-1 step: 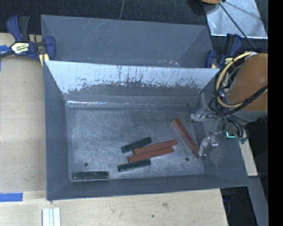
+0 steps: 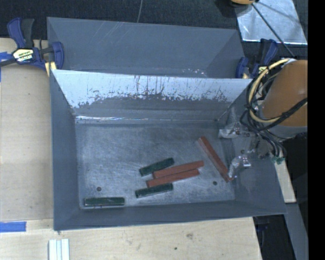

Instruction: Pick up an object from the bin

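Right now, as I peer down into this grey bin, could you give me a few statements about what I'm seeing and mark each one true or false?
1. The gripper hangs at the right side of the bin. True.
2. Every stick in the bin is dark green. False: several are reddish-brown, such as the slanted reddish-brown stick beside the gripper.
3. A lone dark green stick lies by the bin's front left corner. True.
4. The gripper is over that lone stick. False: it is at the lower end of the slanted reddish-brown stick, on the opposite side of the bin.
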Robot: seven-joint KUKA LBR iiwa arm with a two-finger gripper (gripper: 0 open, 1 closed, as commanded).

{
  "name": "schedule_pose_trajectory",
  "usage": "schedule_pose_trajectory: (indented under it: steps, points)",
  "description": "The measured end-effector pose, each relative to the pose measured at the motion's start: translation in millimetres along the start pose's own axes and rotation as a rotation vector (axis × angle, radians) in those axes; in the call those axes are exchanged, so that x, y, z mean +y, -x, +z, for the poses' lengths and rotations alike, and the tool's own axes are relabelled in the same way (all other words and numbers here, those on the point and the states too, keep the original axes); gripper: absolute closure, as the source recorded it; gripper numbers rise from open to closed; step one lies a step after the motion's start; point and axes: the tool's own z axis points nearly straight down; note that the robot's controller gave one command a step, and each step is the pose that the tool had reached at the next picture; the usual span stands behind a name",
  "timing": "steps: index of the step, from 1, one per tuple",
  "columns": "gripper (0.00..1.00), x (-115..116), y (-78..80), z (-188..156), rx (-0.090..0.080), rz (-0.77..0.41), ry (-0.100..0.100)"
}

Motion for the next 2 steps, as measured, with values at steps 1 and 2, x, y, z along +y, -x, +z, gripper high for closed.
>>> schedule_pose_trajectory:
  steps: [1, 2]
  points:
    - [1.0, 58.4, 52.7, 63.2, -0.02, -0.196, -0.002]
    - [0.0, 58.2, 50.1, 65.8, -0.01, -0.197, -0.001]
